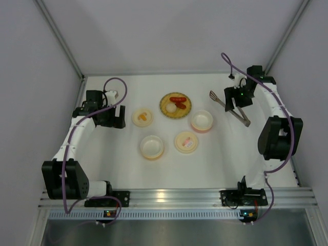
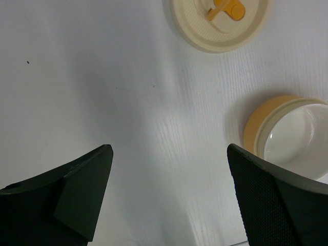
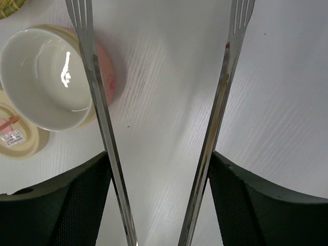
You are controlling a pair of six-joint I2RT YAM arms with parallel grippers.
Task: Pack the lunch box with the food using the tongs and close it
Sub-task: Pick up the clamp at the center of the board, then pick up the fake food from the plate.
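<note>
Holds the tongs (image 3: pixel 97 92) clamped in the right gripper (image 3: pixel 159 159), spread tips aimed left toward the food (image 1: pixel 178 102), nearer than the wide-open left gripper (image 2: pixel 169 149).

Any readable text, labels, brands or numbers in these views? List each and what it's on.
None legible in any view.
Too small and blurred to read: print on the white sticker on the pink-marked lid.
No letters: the orange-marked lid carries only a shape.
No stamp visible on the tongs.
</note>
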